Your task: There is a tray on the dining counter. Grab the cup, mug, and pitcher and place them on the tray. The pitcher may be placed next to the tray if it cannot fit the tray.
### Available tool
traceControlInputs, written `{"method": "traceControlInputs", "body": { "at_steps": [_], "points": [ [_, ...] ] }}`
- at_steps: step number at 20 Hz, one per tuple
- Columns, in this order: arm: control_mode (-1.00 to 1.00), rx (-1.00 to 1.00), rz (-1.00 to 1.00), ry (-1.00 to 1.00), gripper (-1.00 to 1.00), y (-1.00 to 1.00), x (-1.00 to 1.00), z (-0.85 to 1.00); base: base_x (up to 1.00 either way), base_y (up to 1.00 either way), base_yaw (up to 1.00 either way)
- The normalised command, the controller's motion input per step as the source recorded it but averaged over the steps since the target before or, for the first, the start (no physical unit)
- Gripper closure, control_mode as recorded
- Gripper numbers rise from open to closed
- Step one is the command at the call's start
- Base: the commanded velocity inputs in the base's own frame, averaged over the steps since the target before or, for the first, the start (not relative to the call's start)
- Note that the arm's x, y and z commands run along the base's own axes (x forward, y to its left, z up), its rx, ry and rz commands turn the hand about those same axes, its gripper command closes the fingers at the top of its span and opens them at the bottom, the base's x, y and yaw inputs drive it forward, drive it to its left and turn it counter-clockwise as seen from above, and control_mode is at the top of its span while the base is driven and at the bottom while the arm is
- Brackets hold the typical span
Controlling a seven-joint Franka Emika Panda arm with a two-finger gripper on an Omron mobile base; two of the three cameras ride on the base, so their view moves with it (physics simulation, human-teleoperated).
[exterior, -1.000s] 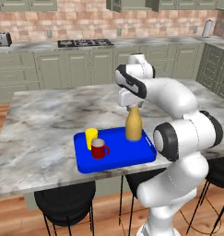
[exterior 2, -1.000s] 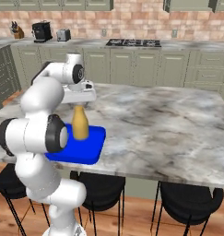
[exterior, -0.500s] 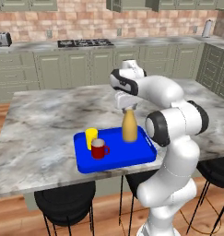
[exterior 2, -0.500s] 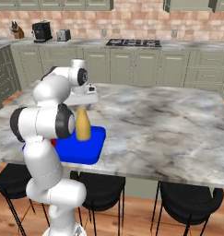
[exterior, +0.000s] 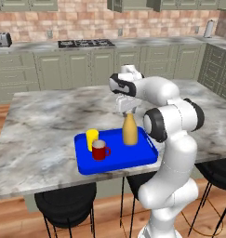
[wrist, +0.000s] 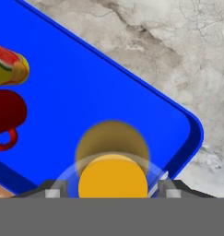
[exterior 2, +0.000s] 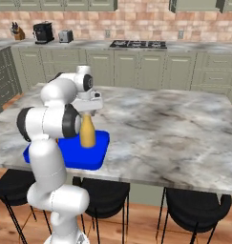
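Note:
The blue tray [exterior: 133, 160] lies near the front edge of the dining counter [exterior: 44, 125]. On it stand the mustard-tan pitcher [exterior: 129, 132], the yellow cup [exterior: 91, 138] and the red mug [exterior: 100, 150]. My gripper [exterior: 125, 109] hangs straight over the pitcher's neck, closed on it. In the hand view the pitcher [wrist: 113, 177] top sits between the two fingertips of the gripper [wrist: 112, 191] held from each side, and the cup [wrist: 9, 69] and mug [wrist: 7, 110] are at the left on the tray [wrist: 109, 92]. The right base view shows the pitcher [exterior 2: 88, 134] upright on the tray [exterior 2: 96, 157].
Black stools [exterior: 65, 204] stand under the counter's front edge. Bare marbled top [exterior 2: 174, 133] spreads to the right of the tray. The wall counter behind carries a gas stove [exterior: 84, 43], a toaster [exterior: 3, 39] and a coffee machine [exterior 2: 42, 32].
The arm's elbow and upper links have swung round while the hand stays over the pitcher. The pitcher has shifted a little, cup, mug and tray have not moved, and the jaws stand equally wide.

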Motion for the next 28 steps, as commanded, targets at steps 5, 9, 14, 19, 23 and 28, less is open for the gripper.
{"method": "traceControlInputs", "body": {
  "at_steps": [5,9,14,19,23,28],
  "points": [
    [-1.0,0.01,0.04,0.05,1.0,0.0,0.0,-0.22,0.0,0.0,0.0],
    [-1.0,0.0,0.0,0.0,1.0,0.0,0.0,0.0,0.0,0.0,0.0],
    [-1.0,0.0,0.0,0.0,1.0,0.0,0.0,0.0,0.0,0.0,0.0],
    [-1.0,0.0,0.0,0.0,-1.0,0.0,0.0,0.0,0.0,0.0,0.0],
    [-1.0,0.0,0.0,0.0,-1.0,0.0,0.0,0.0,0.0,0.0,0.0],
    [-1.0,0.0,0.0,0.0,-1.0,0.0,0.0,0.0,0.0,0.0,0.0]
  ]
}}
